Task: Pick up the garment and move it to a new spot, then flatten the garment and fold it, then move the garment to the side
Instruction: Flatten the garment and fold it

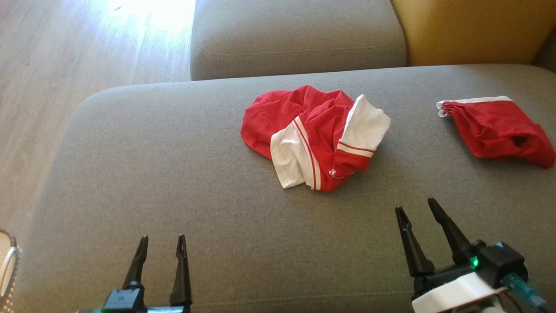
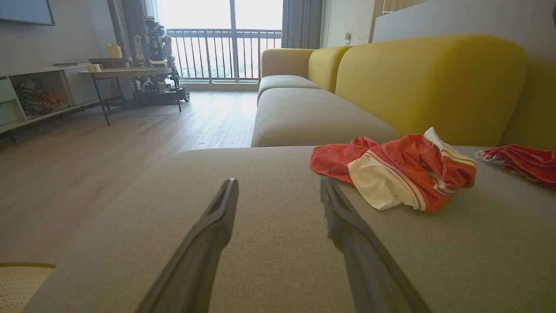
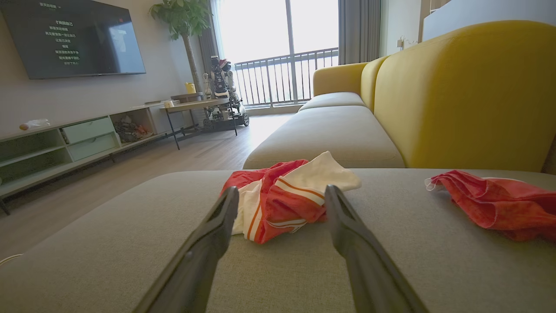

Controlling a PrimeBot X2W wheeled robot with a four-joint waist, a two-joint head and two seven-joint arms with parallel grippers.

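Head view, read from left to right. At lower left, left tool (image 1: 162, 238): both fingers spread wide, holding nothing, low over the bare grey sofa cushion (image 1: 173, 174), well apart from any cloth.

In the middle of the cushion, garment (image 1: 312, 134): red with white panels and thin stripes, crumpled in a loose heap, parts folded over each other. Probably the piece meant by the task, lying as it does ahead of both tools. Looks light, thin and very soft. No stiffness, so likely to hang down and change shape when lifted. Not fragile, and probably not slippery on the woven cushion. Best to take hold at a raised fold or at the white edge on the near side, pinching only cloth and not the cushion below.

At lower right, right tool (image 1: 415, 205): fingers also wide apart, empty, near the garment but not touching it. In right wrist view, pointing straight at the heap, framed between the two fingers.

Further right, second red piece (image 1: 499, 130) with white band, lying separate, well apart from the heap.
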